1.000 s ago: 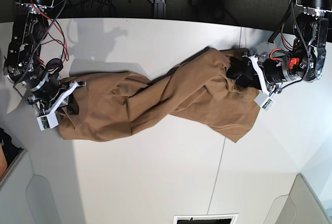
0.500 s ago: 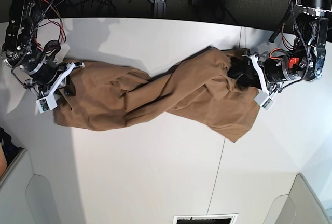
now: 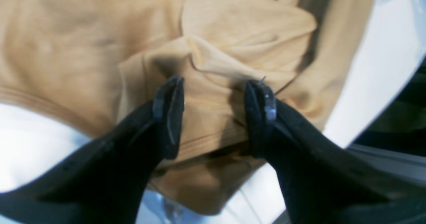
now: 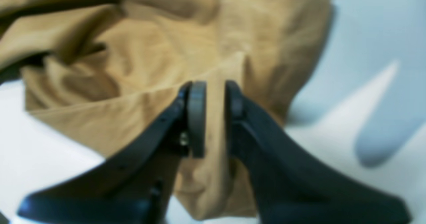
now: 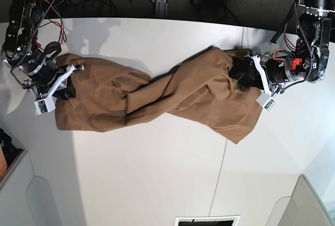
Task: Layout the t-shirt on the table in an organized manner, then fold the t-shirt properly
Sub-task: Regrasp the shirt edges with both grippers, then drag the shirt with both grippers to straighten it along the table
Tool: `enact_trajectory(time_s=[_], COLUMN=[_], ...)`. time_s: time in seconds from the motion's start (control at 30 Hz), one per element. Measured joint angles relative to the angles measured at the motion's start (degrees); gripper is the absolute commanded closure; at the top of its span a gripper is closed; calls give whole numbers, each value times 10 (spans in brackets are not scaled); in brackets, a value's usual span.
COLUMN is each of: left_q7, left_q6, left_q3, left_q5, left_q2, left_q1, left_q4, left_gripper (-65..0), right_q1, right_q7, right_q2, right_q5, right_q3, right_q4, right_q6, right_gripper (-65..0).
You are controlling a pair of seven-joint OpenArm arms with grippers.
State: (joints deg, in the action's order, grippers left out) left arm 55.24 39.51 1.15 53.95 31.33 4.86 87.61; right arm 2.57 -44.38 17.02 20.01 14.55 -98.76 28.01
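The t-shirt point(image 5: 157, 95) lies twisted across the bench point(image 5: 157, 184), stretched from nine o'clock to three o'clock; the left claw point(image 3: 213, 112) stands wide apart astride a cloth fold; the right claw point(image 4: 213, 117), narrowly parted, has fabric between its fingers point(image 4: 196, 117).

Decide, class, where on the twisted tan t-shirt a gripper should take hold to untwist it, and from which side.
Probably the free hem corner of the t-shirt, approached from the bare table on the near side. That corner lies flat and single-layered with an exposed edge, while the middle is wound into a twist and offers only bunched folds.
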Motion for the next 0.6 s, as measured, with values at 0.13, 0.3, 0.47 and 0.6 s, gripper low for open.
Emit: enact_trajectory(time_s=[0.13,0.3,0.47,0.6], left_q7=[46,44,18,-28], left_q6=[0,0,0,0], left_q3=[0,0,0,0], left_q5=[64,69,36,-20], left_q2=[1,1,1,1], left_q1=[2,10,18,16], left_q4=[15,51,51,51], left_gripper=[-324,-324,-324,-324], right_q1=[-8,-8,-8,-8], right_q7=[23,28,28,26], right_q2=[0,0,0,0], right_q5=[-14,-9,15,47], right_q3=[0,0,0,-1], right_q4=[17,66,80,64], right_q6=[-29,-31,-7,26], right_gripper=[-270,-259,-61,-37])
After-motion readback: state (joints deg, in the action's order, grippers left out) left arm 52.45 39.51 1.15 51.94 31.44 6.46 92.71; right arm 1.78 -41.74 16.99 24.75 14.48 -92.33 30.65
